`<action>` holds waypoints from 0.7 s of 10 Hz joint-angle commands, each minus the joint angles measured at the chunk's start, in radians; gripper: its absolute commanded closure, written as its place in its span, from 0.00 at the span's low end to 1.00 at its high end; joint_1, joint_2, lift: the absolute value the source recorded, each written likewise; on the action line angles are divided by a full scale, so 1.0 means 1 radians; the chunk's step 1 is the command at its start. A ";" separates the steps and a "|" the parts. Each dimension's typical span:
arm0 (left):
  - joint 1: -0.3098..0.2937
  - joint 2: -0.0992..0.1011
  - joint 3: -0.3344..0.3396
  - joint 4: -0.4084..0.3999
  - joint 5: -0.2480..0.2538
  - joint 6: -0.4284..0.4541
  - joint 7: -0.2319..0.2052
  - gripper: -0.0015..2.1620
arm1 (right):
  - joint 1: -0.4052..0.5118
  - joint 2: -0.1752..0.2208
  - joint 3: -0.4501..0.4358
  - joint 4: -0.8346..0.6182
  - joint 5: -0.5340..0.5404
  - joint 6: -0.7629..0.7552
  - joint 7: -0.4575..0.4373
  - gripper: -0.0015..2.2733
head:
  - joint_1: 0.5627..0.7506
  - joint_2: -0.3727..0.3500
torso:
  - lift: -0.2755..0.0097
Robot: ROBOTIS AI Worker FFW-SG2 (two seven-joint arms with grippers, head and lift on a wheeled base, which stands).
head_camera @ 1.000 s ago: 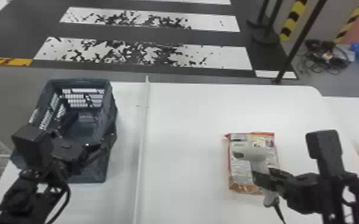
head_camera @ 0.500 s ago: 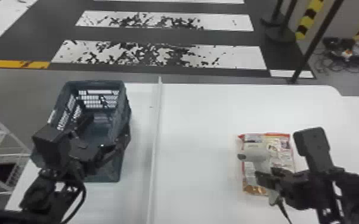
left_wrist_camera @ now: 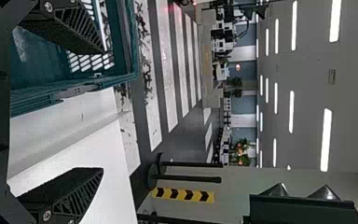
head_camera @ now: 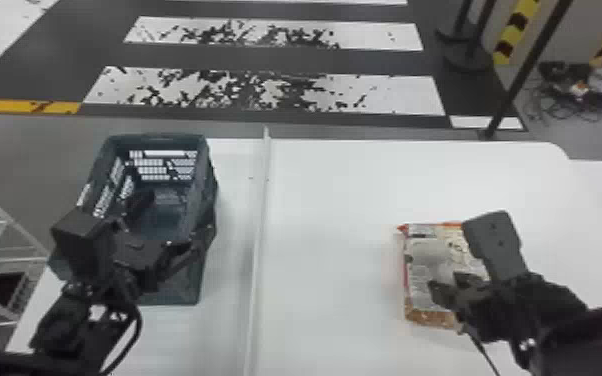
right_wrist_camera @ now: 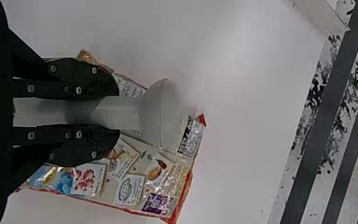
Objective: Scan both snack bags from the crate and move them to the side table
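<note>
My left gripper (head_camera: 167, 227) stands open at the near part of the dark blue crate (head_camera: 154, 137). In the left wrist view my left gripper (left_wrist_camera: 102, 109) has its fingers wide apart, one over the crate (left_wrist_camera: 131, 42). On the right, my right gripper (head_camera: 449, 289) is shut on the grey scanner (head_camera: 427, 254), above the snack bag (head_camera: 427, 317) lying flat on the white table. The right wrist view has the right gripper (right_wrist_camera: 118, 112) holding the handle of the scanner (right_wrist_camera: 165, 114), which covers part of the snack bag (right_wrist_camera: 144, 175).
A thin raised divider (head_camera: 260, 220) runs along the white table (head_camera: 330, 210) between crate and bag. Another white surface (head_camera: 600, 182) adjoins at the right. A wire rack (head_camera: 5, 215) stands left of the table. The scanner's cable hangs below the right gripper.
The head view has turned left, so the table sits farther right. My right wrist has swung left toward the bag, with the scanner still held. The left arm has stayed at the crate.
</note>
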 commanded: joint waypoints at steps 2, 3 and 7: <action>0.000 0.001 0.001 0.000 0.001 0.000 -0.001 0.05 | -0.013 0.000 0.047 0.023 0.062 0.003 -0.010 0.99 | 0.70 0.51 | 0.70; 0.000 0.001 0.001 0.000 0.002 0.000 -0.001 0.05 | -0.013 0.001 0.055 0.023 0.064 0.006 -0.011 0.99 | 0.70 0.51 | 0.70; -0.002 0.003 0.003 0.000 0.002 0.000 -0.001 0.05 | -0.025 0.001 0.067 0.048 0.084 0.006 -0.024 0.99 | 0.70 0.52 | 0.70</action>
